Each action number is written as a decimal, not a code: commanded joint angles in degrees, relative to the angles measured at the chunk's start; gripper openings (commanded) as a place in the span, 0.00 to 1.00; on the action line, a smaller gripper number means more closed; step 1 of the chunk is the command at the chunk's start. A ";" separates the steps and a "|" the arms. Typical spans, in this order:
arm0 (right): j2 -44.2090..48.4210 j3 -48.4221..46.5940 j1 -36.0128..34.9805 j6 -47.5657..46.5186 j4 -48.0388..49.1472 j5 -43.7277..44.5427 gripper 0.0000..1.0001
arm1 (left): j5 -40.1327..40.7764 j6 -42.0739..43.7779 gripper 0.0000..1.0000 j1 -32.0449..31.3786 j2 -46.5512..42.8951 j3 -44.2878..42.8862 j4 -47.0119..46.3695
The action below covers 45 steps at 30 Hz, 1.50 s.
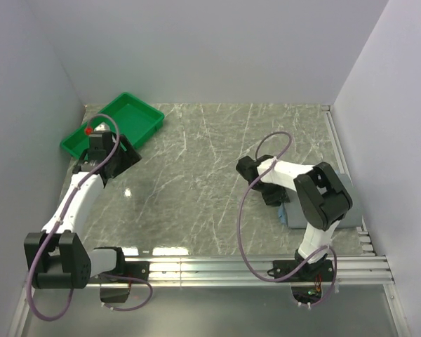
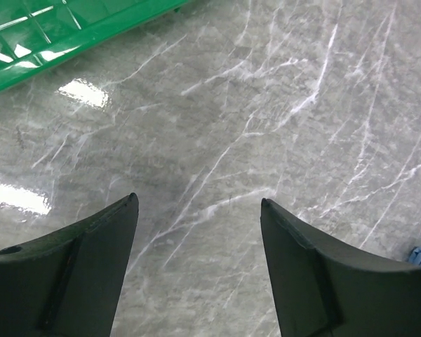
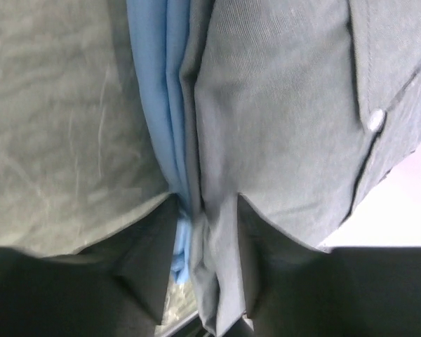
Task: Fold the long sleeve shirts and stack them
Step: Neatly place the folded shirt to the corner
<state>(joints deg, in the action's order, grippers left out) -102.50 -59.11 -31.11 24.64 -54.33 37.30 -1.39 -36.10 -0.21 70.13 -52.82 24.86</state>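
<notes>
Lying folded together, woven grey shirt [image 3: 281, 105], smooth blue shirt [image 3: 154, 84]

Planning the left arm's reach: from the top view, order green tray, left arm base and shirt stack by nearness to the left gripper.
1. green tray, beside the left gripper.
2. left arm base, near edge.
3. shirt stack, far right.
</notes>
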 commanded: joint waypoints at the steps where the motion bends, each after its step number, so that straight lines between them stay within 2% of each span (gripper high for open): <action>1: 6.42 -1.87 -1.75 1.02 -2.18 0.05 0.59 | 1.21 -0.29 0.77 0.03 -4.90 -2.02 3.41; 4: 10.98 -7.58 -3.77 2.16 -5.61 0.23 0.73 | 2.87 0.76 0.82 0.03 -8.33 -6.06 7.64; 7: 17.47 -14.17 -4.57 2.78 -7.63 -0.73 0.82 | 5.69 3.21 0.91 0.03 -11.32 -12.91 14.58; 11: 28.03 -18.84 -4.66 2.43 -5.98 -2.84 0.85 | 10.52 5.95 0.99 0.03 -16.84 -24.75 22.76; 17: 47.98 -17.19 -4.57 1.38 -0.19 -0.57 0.96 | 21.75 5.78 0.99 -0.49 -26.79 -34.44 30.15; 21: 62.29 -13.84 -4.48 -0.03 5.36 2.16 0.98 | 29.68 5.69 0.99 -3.73 -30.92 -32.88 32.62; 27: 74.70 -8.13 -4.57 -2.23 12.13 5.24 0.99 | 35.83 8.32 0.99 -8.84 -39.97 -28.58 29.38; 34: 81.75 -1.45 -4.40 -0.91 14.42 6.47 1.00 | 36.81 12.37 0.99 -11.57 -51.48 -21.28 22.69; 45: 84.13 -0.74 -4.57 -2.58 15.39 7.96 1.00 | 36.19 13.68 0.99 -11.66 -54.31 -19.25 19.61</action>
<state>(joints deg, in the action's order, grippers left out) -18.20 -59.88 -35.70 22.79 -41.10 43.53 34.79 -23.64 -11.73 16.45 -72.60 47.35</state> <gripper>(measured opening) 0.996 0.993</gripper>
